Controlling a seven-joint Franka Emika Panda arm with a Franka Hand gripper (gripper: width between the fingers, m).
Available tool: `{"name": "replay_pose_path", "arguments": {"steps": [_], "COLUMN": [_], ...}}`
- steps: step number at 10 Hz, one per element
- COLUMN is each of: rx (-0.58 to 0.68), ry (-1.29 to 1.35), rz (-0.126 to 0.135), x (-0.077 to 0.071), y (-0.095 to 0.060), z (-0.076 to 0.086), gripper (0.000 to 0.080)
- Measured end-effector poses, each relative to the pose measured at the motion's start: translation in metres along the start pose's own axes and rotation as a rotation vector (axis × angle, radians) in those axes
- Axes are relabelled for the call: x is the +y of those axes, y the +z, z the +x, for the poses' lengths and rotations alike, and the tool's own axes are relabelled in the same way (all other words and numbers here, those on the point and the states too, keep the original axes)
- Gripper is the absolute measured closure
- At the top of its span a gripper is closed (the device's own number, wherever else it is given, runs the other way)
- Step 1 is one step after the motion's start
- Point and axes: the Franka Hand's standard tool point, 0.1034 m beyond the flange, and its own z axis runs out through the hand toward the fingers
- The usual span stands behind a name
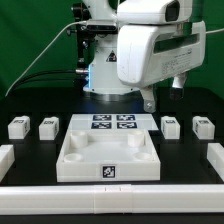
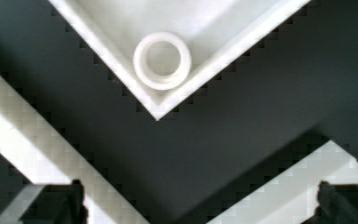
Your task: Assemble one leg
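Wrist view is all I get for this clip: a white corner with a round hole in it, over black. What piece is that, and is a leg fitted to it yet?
Observer: That is one corner of the large white tray. The exterior view shows it whole, lying just in front of the marker board.
Operator: And the legs?
Observer: None is fitted. All four legs sit loose on the table in a row, two on the exterior view's left of the marker board and two on its right.
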Motion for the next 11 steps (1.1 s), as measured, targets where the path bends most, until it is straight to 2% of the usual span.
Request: {"name": "replay_pose_path", "arguments": {"steps": [3,5,7,11], "rx": [0.006,0.017,0.01,0.009], "ry": [-0.034,-0.12,-0.21,-0.225], "rz": [-0.007,-0.021,-0.013,-0.011], "x": [0.0,-0.01,-0.012,-0.012], "y": [0.002,0.01,0.016,0.018], "z": [-0.004,-0.023,-0.039,-0.041], "gripper": [0.015,0.015,0.015,0.015]}}
